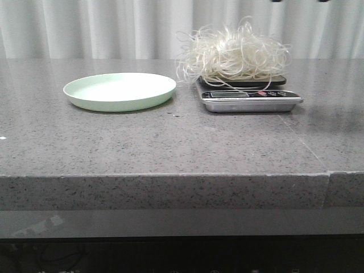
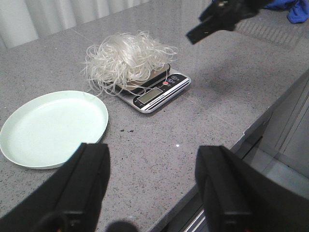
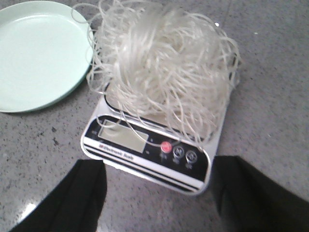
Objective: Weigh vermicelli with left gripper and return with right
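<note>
The vermicelli [image 1: 233,56] [image 2: 126,59] [image 3: 166,67], a fluffy heap of thin white strands, lies on the platform of a small silver kitchen scale [image 1: 250,100] [image 2: 155,94] [image 3: 145,150]. Some strands hang over the scale's edges. The pale green plate [image 1: 119,91] [image 2: 50,128] [image 3: 36,53] to the left of the scale has nothing on it. My left gripper [image 2: 153,153] is open with nothing between its fingers, above the table's front edge and well short of the scale. My right gripper [image 3: 159,166] is open and hovers just above the scale's display end, apart from the strands; in the left wrist view the right gripper [image 2: 215,21] hangs over the table beside the scale.
The grey stone table [image 1: 170,142] ends in a front edge [image 2: 251,130] close under my left gripper. White curtains [image 1: 114,28] hang behind the table. A blue cloth [image 2: 294,7] lies at the far side.
</note>
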Action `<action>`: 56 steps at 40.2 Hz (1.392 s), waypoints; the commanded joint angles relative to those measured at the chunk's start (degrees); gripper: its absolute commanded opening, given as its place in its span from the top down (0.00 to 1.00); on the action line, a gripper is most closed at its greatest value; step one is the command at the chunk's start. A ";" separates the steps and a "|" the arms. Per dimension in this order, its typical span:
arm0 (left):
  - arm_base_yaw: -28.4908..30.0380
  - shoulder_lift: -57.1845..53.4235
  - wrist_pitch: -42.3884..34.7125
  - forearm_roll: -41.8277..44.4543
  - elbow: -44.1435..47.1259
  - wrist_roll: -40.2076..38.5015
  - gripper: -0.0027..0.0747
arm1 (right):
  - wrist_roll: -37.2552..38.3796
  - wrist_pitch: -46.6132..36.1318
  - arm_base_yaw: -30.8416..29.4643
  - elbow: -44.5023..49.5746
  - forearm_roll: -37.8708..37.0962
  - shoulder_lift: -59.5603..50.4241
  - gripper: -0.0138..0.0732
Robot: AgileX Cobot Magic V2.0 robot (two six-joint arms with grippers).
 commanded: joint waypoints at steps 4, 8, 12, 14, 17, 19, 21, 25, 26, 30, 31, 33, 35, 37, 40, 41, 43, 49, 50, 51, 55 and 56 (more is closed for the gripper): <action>-0.43 -0.02 -4.24 -0.30 -1.50 -0.46 0.34 | -0.74 -2.02 0.59 -9.17 -0.26 5.98 0.18; -0.43 -0.02 -4.24 -0.30 -1.50 -0.46 0.34 | -0.74 -1.91 0.59 -12.99 -0.26 10.01 0.18; -0.43 -0.02 -4.24 -0.30 -1.50 -0.46 0.34 | -0.74 -1.91 0.59 -16.45 -0.26 13.93 0.19; -0.43 -0.02 -4.24 -0.30 -1.50 -0.46 0.34 | -0.74 -1.76 0.59 -17.78 -0.26 15.39 0.19; -0.43 -0.02 -4.24 -0.30 -1.50 -0.46 0.34 | -0.74 -1.31 0.59 -20.05 -0.26 17.93 0.19; -0.43 -0.02 -4.24 -0.30 -1.50 -0.46 0.34 | -0.74 -0.99 0.59 -21.34 -0.26 19.38 0.19; -0.43 -0.02 -4.24 -0.30 -1.50 -0.46 0.34 | -0.74 -0.62 0.59 -22.60 -0.26 20.69 0.19; -0.43 -0.02 -4.24 -0.30 -1.50 -0.46 0.34 | -0.74 -0.29 0.59 -24.70 -0.26 22.98 0.19; -0.43 -0.02 -4.24 -0.30 -1.50 -0.46 0.34 | -0.74 -0.29 0.59 -25.17 -0.26 23.50 0.19; -0.43 -0.02 -4.24 -0.30 -1.50 -0.46 0.34 | -0.87 -0.23 0.59 -26.76 -0.26 25.37 0.19; -0.43 -0.02 -4.24 -0.30 -1.50 -0.46 0.34 | -0.94 0.01 0.59 -27.08 -0.31 25.81 0.19; -0.43 -0.02 -4.24 -0.30 -1.50 -0.46 0.34 | -1.25 0.80 0.59 -27.89 -0.31 26.54 0.20; -0.43 -0.02 -4.24 -0.30 -1.50 -0.46 0.34 | -1.30 1.69 0.59 -28.48 -0.31 27.05 0.24; -0.43 -0.02 -4.24 -0.30 -1.50 -0.46 0.34 | -1.30 2.46 0.59 -28.79 -0.31 27.24 0.31; -0.43 -0.02 -4.24 -0.30 -1.50 -0.46 0.34 | -1.30 2.90 0.59 -28.84 -0.31 27.24 0.43; -0.43 -0.02 -4.24 -0.30 -1.50 -0.46 0.34 | -1.30 3.00 0.59 -28.90 -0.31 27.24 0.47; -0.43 -0.02 -4.24 -0.30 -1.50 -0.46 0.34 | -1.30 3.12 0.59 -28.90 -0.31 27.24 0.56; -0.43 -0.02 -4.24 -0.30 -1.50 -0.46 0.34 | -1.30 3.17 0.59 -28.90 -0.31 27.24 0.65; -0.43 -0.02 -4.24 -0.30 -1.50 -0.46 0.34 | -1.30 3.17 0.59 -28.90 -0.31 27.24 0.65; -0.43 -0.02 -4.24 -0.30 -1.50 -0.46 0.34 | -1.30 3.17 0.59 -28.90 -0.31 27.19 0.65; -0.43 -0.02 -4.24 -0.30 -1.50 -0.46 0.34 | -1.30 3.29 0.59 -28.90 -0.31 26.46 0.65; -0.43 -0.02 -4.24 -0.30 -1.50 -0.46 0.34 | -1.30 3.29 0.59 -28.97 -0.31 26.16 0.65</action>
